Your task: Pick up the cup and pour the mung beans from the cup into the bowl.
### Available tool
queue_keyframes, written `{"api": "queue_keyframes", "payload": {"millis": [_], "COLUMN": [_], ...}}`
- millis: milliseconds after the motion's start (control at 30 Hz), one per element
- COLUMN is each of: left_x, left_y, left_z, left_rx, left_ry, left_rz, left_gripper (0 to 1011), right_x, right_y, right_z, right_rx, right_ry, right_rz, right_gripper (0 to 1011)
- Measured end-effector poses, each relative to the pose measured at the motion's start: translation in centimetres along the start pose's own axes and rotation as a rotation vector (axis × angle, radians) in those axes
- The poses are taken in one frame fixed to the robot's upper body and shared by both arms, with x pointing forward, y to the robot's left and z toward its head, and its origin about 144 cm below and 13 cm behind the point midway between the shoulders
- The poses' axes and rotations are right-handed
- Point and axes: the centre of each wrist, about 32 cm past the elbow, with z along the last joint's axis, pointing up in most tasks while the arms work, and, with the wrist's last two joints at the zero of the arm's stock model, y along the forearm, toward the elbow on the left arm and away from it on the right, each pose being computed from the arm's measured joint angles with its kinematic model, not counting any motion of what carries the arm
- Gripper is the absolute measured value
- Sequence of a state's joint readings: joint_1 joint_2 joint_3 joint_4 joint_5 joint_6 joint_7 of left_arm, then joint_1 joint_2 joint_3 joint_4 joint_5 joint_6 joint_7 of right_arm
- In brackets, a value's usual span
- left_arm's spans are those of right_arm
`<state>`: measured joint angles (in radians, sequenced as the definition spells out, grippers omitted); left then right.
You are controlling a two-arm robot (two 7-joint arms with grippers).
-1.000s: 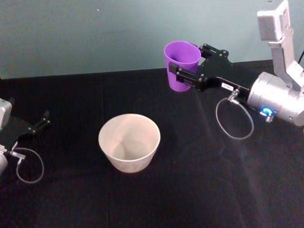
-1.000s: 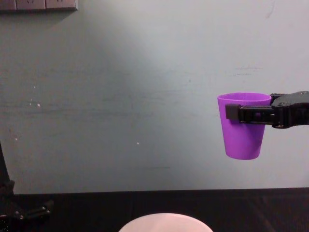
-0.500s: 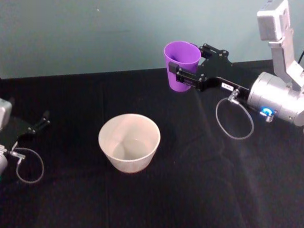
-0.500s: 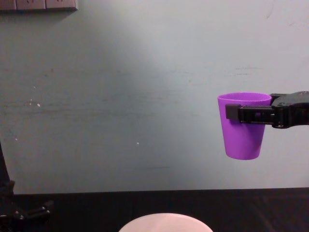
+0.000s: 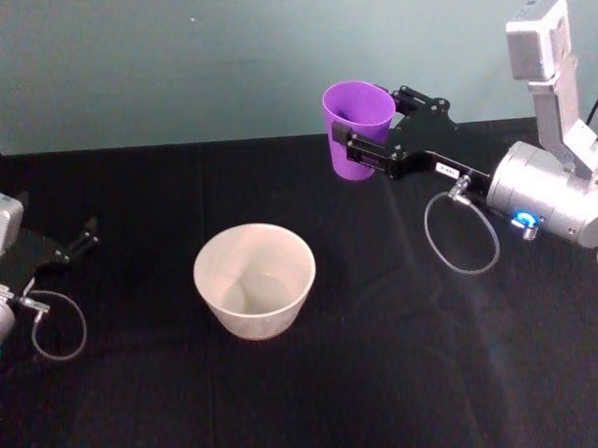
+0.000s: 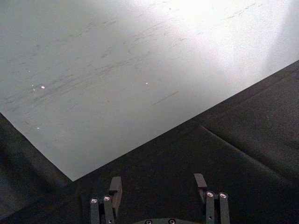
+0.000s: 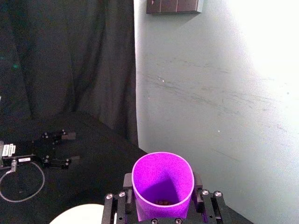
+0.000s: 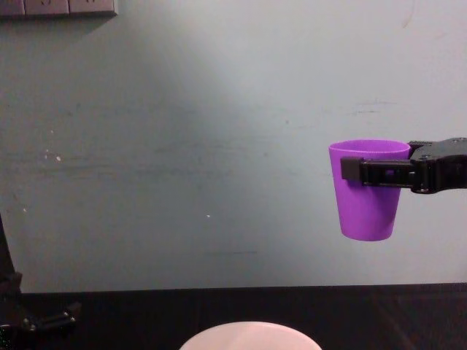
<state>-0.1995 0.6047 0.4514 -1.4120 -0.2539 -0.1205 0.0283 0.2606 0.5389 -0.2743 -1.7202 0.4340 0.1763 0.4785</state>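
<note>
Above the table [image 5: 432,377] with one bowl [image 5: 254,275], right gripper [image 5: 361,146] grips one cup [image 5: 358,110]; left gripper [image 6: 157,179] fingers spread.

A black cloth covers the tabletop [image 5: 383,378], lying mostly flat, with a faint crease [image 6: 224,140] running across it near the back edge. Behind the tabletop rises a pale grey-green wall [image 5: 175,61], marked with thin dark scuffs and a few small white specks [image 8: 49,156]. A grey socket panel [image 8: 58,7] is mounted high on the wall. Beside the wall hangs a black curtain [image 7: 70,60] in loose vertical folds.
</note>
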Motion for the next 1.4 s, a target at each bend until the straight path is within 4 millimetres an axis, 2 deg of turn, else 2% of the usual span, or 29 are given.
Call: {"api": "queue_keyframes", "payload": {"millis": [233,433,600,700,1133,1400], "left_x": [0.0,0.0,0.0,0.0,0.0,0.0], "left_y": [0.0,0.0,0.0,0.0,0.0,0.0], "left_z": [0.0,0.0,0.0,0.0,0.0,0.0], "left_rx": [0.0,0.0,0.0,0.0,0.0,0.0], "left_ry": [0.0,0.0,0.0,0.0,0.0,0.0], "left_rz": [0.0,0.0,0.0,0.0,0.0,0.0], "left_gripper": [1000,1000,1000,1000,1000,1000], "right_x": [0.0,0.0,-0.1,-0.5,-4.6,-6.0], "right_y": [0.5,2.3,4.0,4.4,4.4,4.5], "right_z": [0.0,0.4,0.8,0.7,0.5,0.5], "right_rx": [-0.027,-0.104,-0.155,-0.169,-0.208,-0.218], "right_ry": [-0.003,-0.025,-0.113,-0.168,-0.752,-0.949], "right_rz": [0.004,0.005,0.001,-0.005,-0.002,0.005], "right_gripper": [732,732,732,732,733,733]}}
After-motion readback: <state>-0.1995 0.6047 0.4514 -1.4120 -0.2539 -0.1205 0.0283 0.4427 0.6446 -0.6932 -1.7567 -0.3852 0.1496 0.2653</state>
